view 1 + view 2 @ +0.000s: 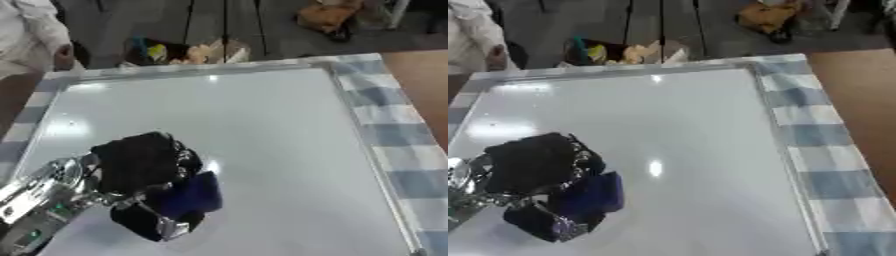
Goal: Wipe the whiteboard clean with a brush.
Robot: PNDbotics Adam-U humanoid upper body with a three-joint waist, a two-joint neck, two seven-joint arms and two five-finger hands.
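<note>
— White and glossy, that whiteboard [262,130]: it fills most of the view, lying flat with a thin silver frame round it, and I can make out no writing on the part that shows. Bright spots of light sit on its surface.

— And the brush?

— Dark blue, a soft-looking block, the brush [194,192] sits at about seven o'clock over the board, held up above the white surface. Its shape is blurred; I can only say it is squarish and darker along its lower edge.

— Who has it?

— The left hand [140,162], black with silver joints, comes in from eight o'clock. Its fingers are curled down over the brush and the thumb closes in from below, so the brush is clamped between them. Only the blue end toward three o'clock shows past the fingers.

— The other hand?

— It shows in neither view.

— What lies under the board?

— A cloth [815,145] in blue and white checks, seen as a band along the board's three o'clock side and round the twelve o'clock corner. Past it, at two o'clock, is a brown table surface [859,95].

— Any marks near the brush?

— None that I can tell; the board around it reads plain white with a faint grey shadow beneath the hand.
</note>
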